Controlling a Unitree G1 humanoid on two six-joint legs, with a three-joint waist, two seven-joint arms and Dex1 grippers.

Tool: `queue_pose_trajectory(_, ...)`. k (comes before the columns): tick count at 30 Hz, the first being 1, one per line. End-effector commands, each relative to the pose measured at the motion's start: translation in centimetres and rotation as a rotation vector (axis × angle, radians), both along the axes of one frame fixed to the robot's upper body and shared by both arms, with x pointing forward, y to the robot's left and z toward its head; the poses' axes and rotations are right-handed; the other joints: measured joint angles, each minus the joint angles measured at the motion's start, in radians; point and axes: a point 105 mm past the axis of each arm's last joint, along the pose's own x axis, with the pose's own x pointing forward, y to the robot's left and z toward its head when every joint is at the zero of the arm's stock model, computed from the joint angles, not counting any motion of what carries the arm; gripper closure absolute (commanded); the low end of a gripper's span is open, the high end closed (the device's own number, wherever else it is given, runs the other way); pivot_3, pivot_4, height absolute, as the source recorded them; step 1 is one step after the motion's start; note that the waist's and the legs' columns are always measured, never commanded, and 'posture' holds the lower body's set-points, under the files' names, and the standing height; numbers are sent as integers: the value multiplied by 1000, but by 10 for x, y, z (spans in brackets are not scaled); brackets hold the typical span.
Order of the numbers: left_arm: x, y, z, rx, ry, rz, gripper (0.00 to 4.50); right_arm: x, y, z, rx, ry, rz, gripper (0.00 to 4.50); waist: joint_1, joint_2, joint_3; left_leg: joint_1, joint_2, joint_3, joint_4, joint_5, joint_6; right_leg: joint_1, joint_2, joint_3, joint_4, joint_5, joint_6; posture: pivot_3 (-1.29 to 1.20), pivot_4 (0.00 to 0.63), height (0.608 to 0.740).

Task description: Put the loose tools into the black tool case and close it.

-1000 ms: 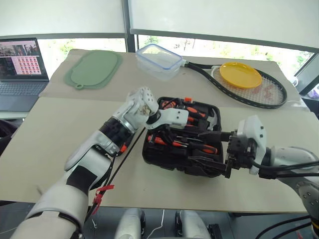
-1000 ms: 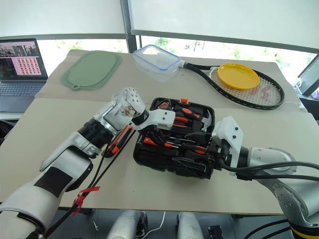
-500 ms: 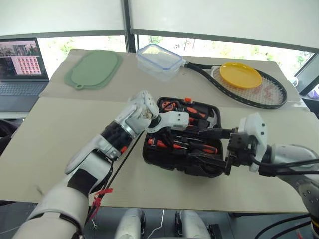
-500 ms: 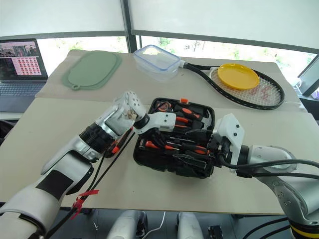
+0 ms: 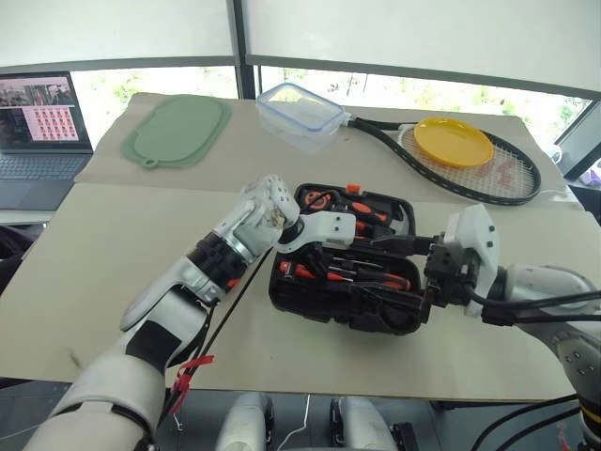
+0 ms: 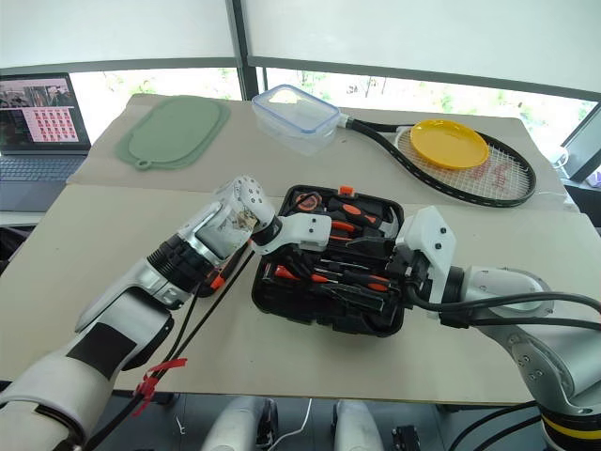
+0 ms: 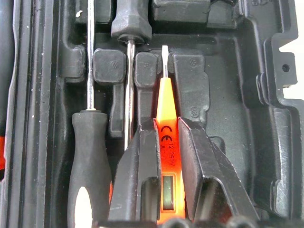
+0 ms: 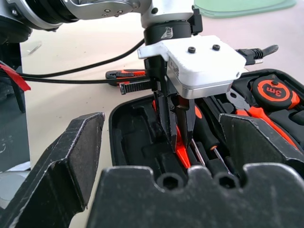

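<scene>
- Black tool case [image 7: 228, 99]: matt moulded plastic, slightly grainy.
- Slim orange screwdriver [image 7: 167, 137]: glossy translucent plastic body, bare metal tip.
- Left gripper [image 7: 167, 142] fingers [image 7: 142, 161]: matt black plastic.
- Screwdriver shafts [image 7: 128, 95]: shiny metal; handles matt blk.
- Tabletop [image 5: 122, 244]: matt, smooth, beige.

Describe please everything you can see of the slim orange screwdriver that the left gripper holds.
The slim orange screwdriver looks like translucent orange plastic, with black printed marks, a small window in its handle and a short flat metal tip. The left gripper is shut on its handle, and it points down into a recess of the open black tool case, beside a black-handled screwdriver.
</scene>
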Motion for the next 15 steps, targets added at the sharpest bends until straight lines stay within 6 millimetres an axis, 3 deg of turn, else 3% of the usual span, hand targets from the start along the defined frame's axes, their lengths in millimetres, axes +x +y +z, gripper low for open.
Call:
queue_pose_trajectory(1, -8, -4, 5, -25, 46, -24, 3318, -2, 1, 8, 12, -33, 8, 0, 0, 0, 0, 0, 0, 0, 0, 0, 0, 0, 0, 0, 0, 0, 0, 0, 150, 738)
queue_pose_trajectory(7, -9, 3, 46, -153, 47, 4, 1347, -4, 1, 6, 13, -16, 13, 0, -1, 0, 0, -1, 0, 0, 0, 0, 0, -1, 0, 0, 0, 0, 0, 0, 150, 738)
queue_pose_trajectory(10, -13, 9, 76, -313, 53, 24, 1347, -4, 1, 6, 12, -13, 13, 0, -2, 0, 0, -1, 0, 0, 0, 0, 0, -1, 0, 0, 0, 0, 0, 0, 150, 738)
queue_pose_trajectory(12, -11, 20, 84, -403, 38, 59, 1347, -4, 0, 5, 10, -9, 9, 0, -2, 0, 0, -1, 1, -1, 0, 0, 0, -1, 0, 0, 0, 0, 0, 0, 150, 738)
queue_pose_trajectory(15, -6, 39, 77, -481, 2, 93, 2118, -4, -2, 5, 8, -5, 5, 0, -2, 1, 0, 0, 1, -1, 0, 0, 0, 0, 0, 0, 0, 0, 0, 0, 150, 738)
